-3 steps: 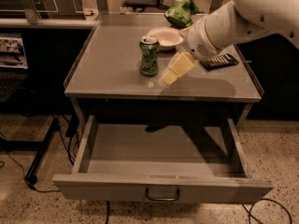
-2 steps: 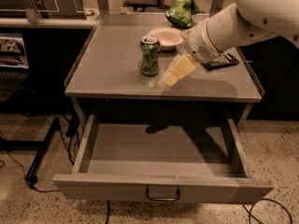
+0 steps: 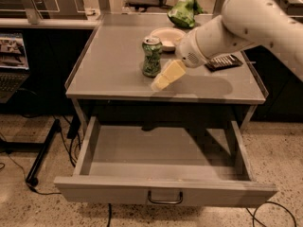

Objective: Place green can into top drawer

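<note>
The green can point(image 3: 152, 57) stands upright on the grey table top point(image 3: 109, 65), left of centre. My gripper point(image 3: 165, 77) hangs low over the table just right of the can and slightly nearer the front edge, its cream tip pointing down-left; it holds nothing that I can see. The white arm point(image 3: 246, 22) reaches in from the upper right. The top drawer point(image 3: 165, 193) is pulled fully out below the table, with nothing showing inside; its loop handle point(image 3: 164, 198) is on the front panel.
A white bowl point(image 3: 166, 34) sits just behind the can, a green snack bag point(image 3: 183, 11) at the table's back edge, and a black flat device point(image 3: 225, 62) at the right. Cables and a black stand point(image 3: 42, 150) lie on the floor at the left.
My gripper has moved a little left and down, closer to the can's right side. The can and the drawer have not moved.
</note>
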Available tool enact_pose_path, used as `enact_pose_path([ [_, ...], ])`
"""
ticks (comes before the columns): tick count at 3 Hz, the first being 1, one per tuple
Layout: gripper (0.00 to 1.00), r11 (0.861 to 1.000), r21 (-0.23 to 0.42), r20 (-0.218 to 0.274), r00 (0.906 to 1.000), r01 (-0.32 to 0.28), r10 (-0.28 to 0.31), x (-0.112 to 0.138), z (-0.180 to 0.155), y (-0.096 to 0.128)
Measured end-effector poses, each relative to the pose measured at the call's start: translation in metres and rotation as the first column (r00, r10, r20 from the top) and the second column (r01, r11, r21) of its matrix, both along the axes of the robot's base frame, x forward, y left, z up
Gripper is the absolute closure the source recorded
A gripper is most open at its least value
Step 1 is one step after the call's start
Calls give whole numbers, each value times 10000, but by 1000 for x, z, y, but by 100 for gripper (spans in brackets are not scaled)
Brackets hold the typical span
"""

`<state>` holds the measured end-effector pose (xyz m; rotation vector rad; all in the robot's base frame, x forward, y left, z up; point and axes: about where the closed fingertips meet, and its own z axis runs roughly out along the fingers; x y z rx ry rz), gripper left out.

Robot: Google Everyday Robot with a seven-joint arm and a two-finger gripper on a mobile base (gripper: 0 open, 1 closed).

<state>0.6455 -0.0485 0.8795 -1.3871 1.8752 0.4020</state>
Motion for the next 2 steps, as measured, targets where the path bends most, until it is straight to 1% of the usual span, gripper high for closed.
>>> enact_pose_path([
  [1, 0, 9998, 195, 71, 9999, -93, 91, 37, -14, 21],
  [2, 0, 9996, 177, 233, 9995, -197, 193, 60, -16, 35],
])
